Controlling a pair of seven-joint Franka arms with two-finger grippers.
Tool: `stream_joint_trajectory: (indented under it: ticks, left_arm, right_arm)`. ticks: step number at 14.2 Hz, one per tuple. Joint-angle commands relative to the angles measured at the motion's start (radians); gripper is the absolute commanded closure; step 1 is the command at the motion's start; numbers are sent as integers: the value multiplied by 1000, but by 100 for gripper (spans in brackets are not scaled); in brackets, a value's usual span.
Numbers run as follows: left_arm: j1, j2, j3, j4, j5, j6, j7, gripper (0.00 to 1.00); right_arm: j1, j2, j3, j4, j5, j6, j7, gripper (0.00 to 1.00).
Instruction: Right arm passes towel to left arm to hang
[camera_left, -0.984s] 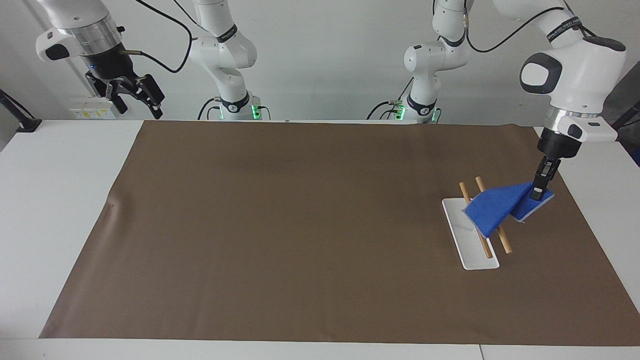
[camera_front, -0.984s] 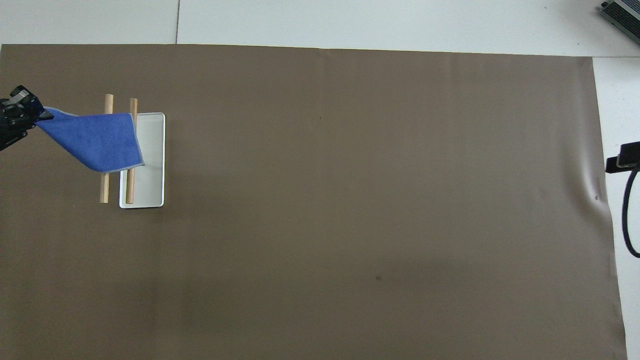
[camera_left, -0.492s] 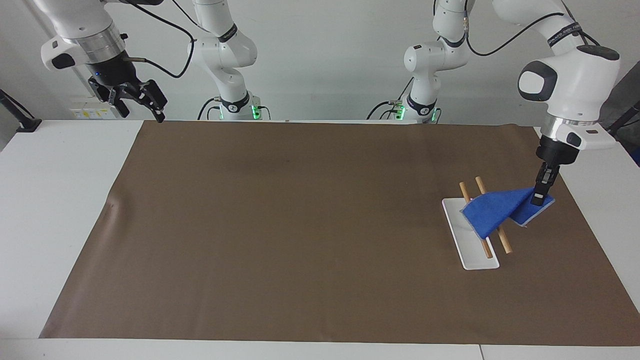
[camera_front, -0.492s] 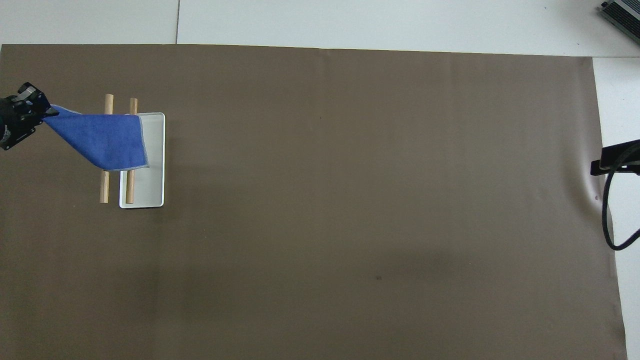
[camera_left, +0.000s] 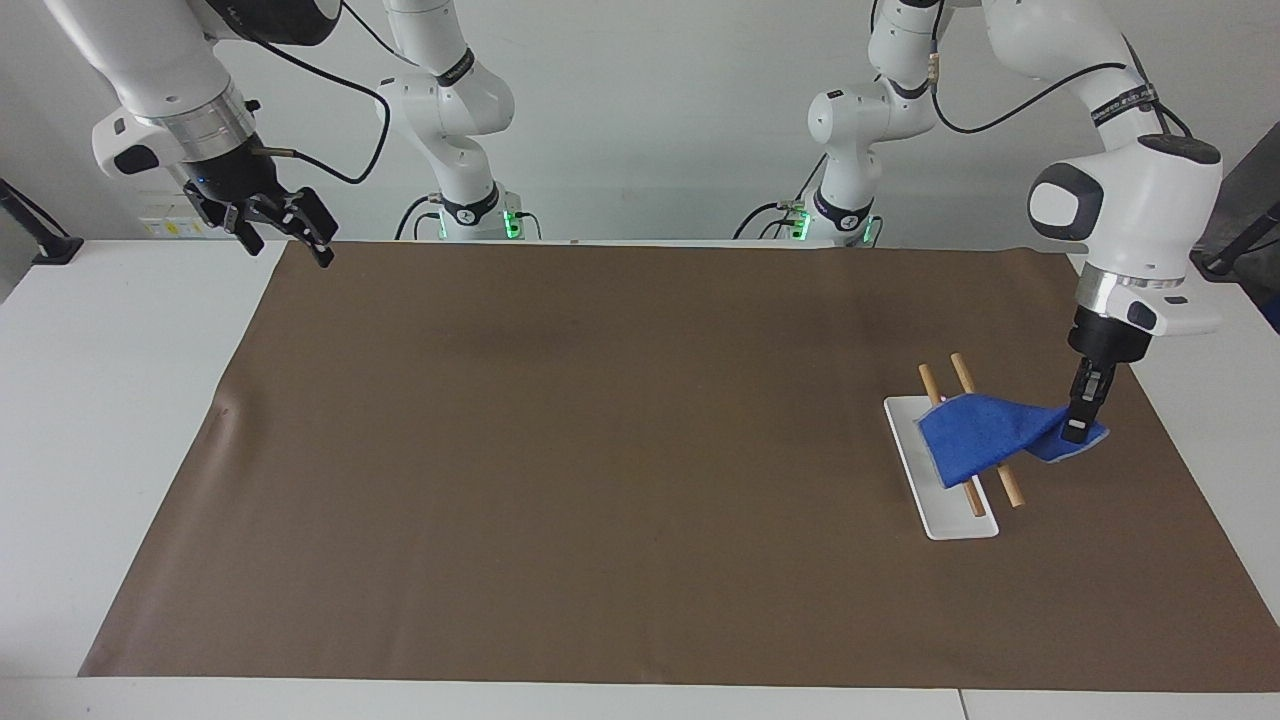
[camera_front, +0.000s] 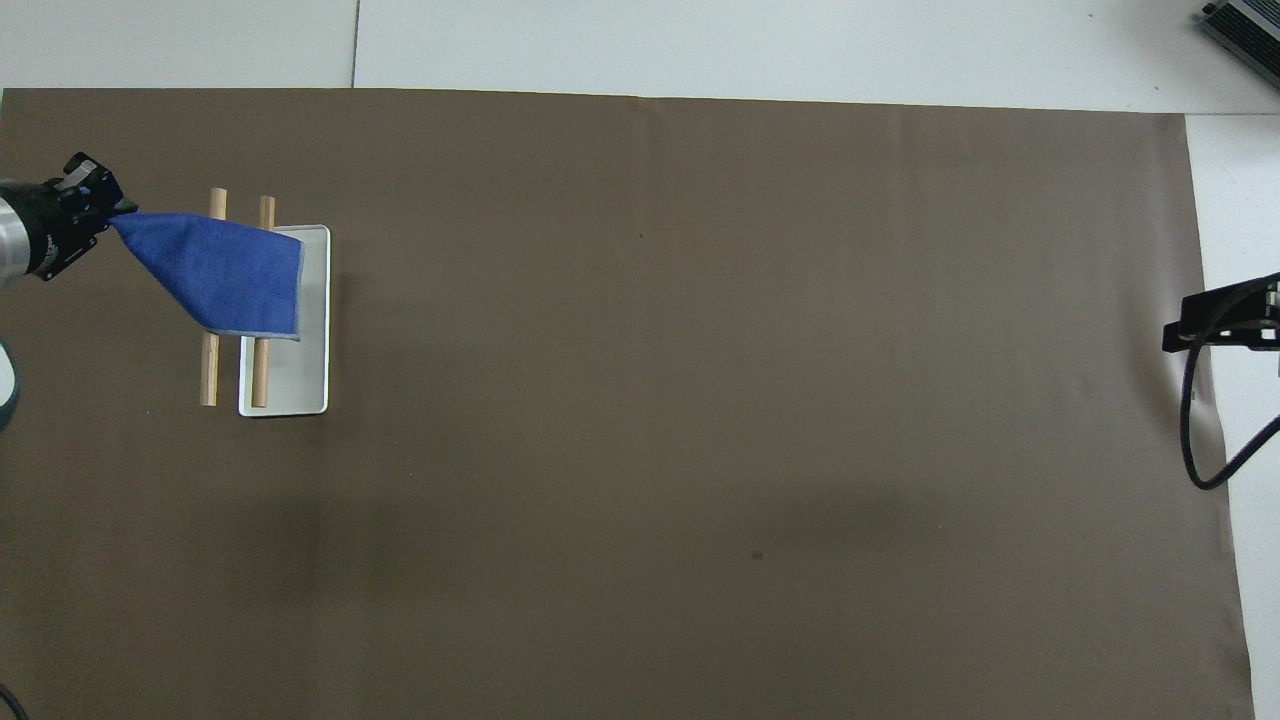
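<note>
The left gripper (camera_left: 1074, 432) is clamped on one corner of the towel (camera_left: 975, 440), its fingers together on the cloth, pointing down at a slant and raised beside the rack, on the side toward the left arm's end of the table. The forearm above it leans, with the white wrist housing above and to one side of the gripper.

The facing view shows the height: the towel slopes from the held corner down across the two wooden rods (camera_left: 992, 467) and drops over the white base plate (camera_left: 955, 522). The overhead view (camera_front: 220, 275) shows instead the spread: the cloth covers the part of both rods (camera_front: 209, 372) that lies farther from the robots, its grey-edged end lies over the plate (camera_front: 295, 385), and the rod ends nearer the robots are bare. In that view the left gripper (camera_front: 95, 195) is wholly in frame.

The right gripper (camera_left: 290, 225) is raised at the right arm's end of the table, well apart from the rack, over the edge of the brown mat (camera_left: 600, 450). Its fingers are spread apart and hold nothing; its forearm slants down from the upper corner. The overhead view shows only a black part of it (camera_front: 1215, 320) at the frame edge.
</note>
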Motion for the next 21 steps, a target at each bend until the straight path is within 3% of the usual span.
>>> stream_joint_trajectory:
  ticks: [1,11,12,14,16,17,21]
  left_arm:
    - [-4,23,-6,10,25,69,-64,100]
    - [-10,32,-7,-21,18,73,-108,97]
    - [-8,32,-7,-19,18,73,-107,83]
    - [-5,32,-7,-18,18,73,-107,67]
    - [-1,32,-7,-15,17,73,-110,40]
    - [2,34,-7,-12,17,73,-110,35]
    - [6,34,-7,-10,15,68,-105,35]
  right_arm:
    - [-11,-32,9,-39,-2,26,-20,0]
    - [2,-20,17,-10,-68,34,-91,0]
    - [2,-11,21,-1,-72,32,-92,0]
    - [0,-4,30,11,-71,34,-92,0]
    - [2,-12,30,2,-62,34,-86,0]
    - [2,-15,33,-3,-59,37,-80,0]
    - [2,-20,38,-16,-56,60,-77,0]
